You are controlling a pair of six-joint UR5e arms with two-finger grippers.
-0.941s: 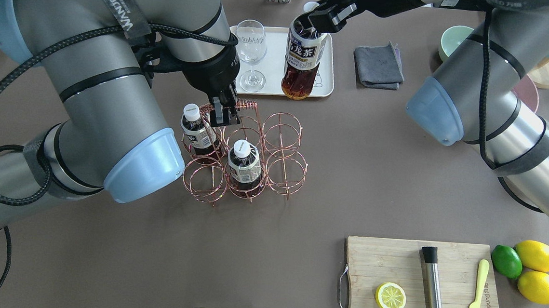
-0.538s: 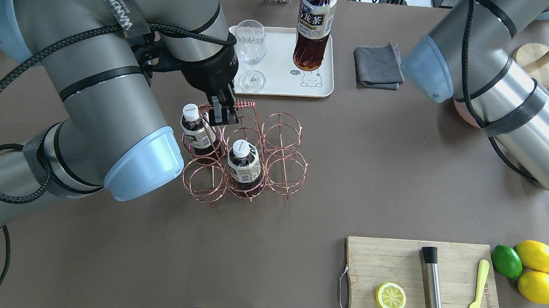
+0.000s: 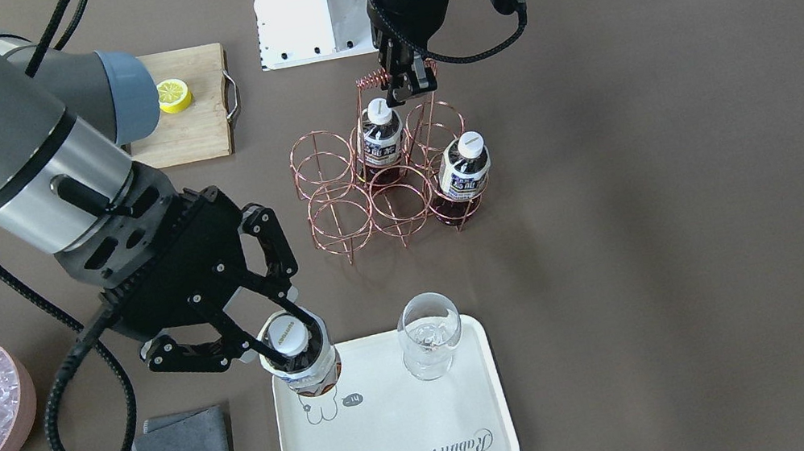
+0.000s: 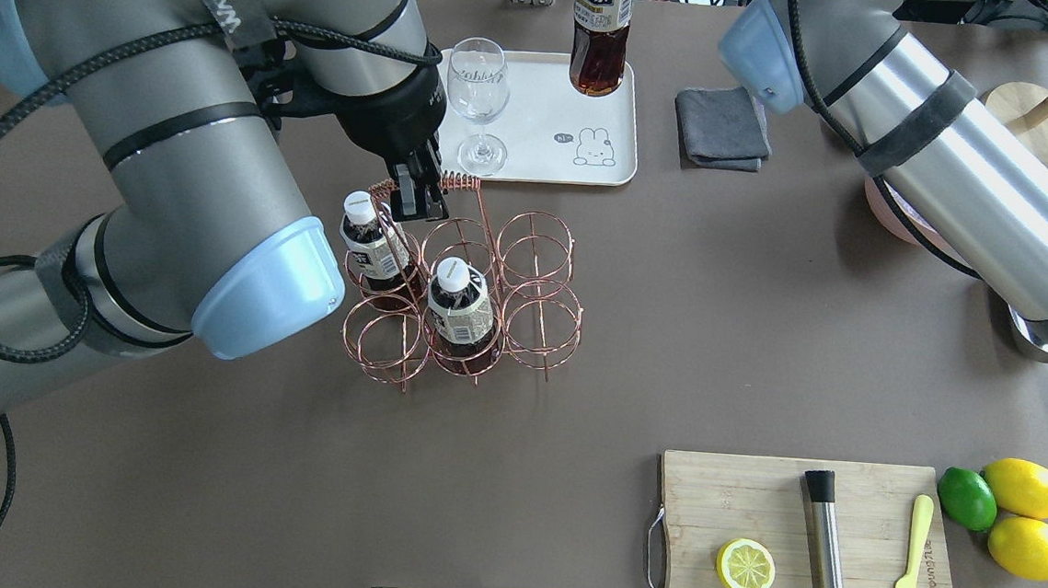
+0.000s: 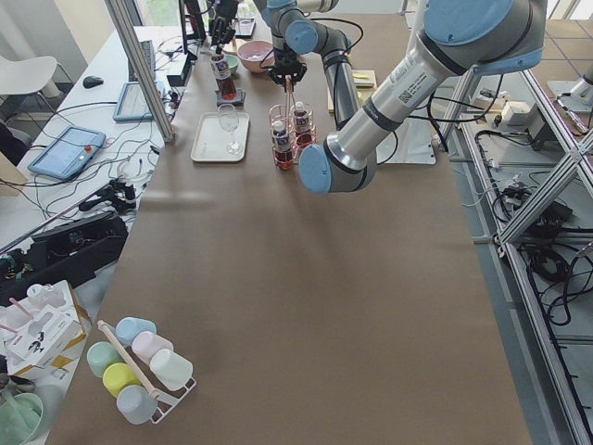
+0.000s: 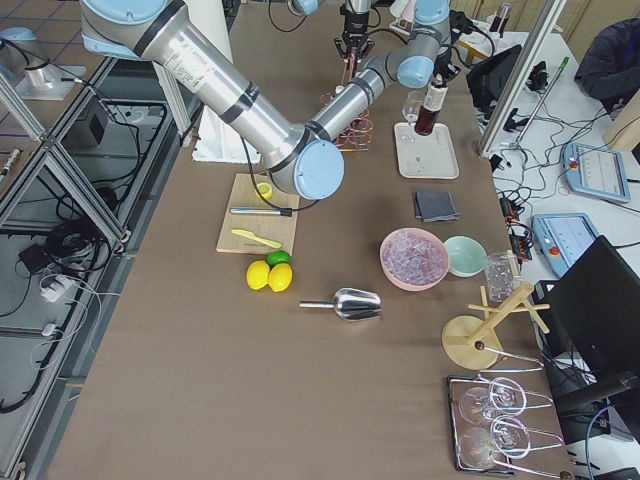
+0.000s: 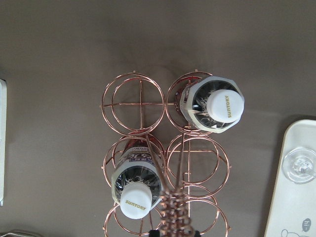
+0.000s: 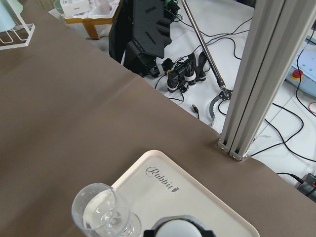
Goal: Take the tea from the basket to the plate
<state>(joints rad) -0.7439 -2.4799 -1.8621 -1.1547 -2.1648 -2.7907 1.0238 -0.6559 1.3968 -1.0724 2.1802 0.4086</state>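
From the front: grips the tea (image 3: 299, 359) by its neck in the right gripper (image 3: 291, 340), jaws closed on it, upright over a corner of the plate (image 3: 405, 441) (touching or not, cannot tell). From overhead: pinches the basket (image 4: 535, 239) by its coiled handle with the left gripper (image 4: 415, 196), jaws narrow around the wire.

Your right arm stretches far across the table, wrist turned down, the right gripper (image 3: 284, 343) clamped on the tea (image 3: 309, 370) at its neck. Your left arm bends over mid-table, the left gripper (image 3: 405, 84) pointing down, pinching the basket (image 3: 371, 81) by its handle.
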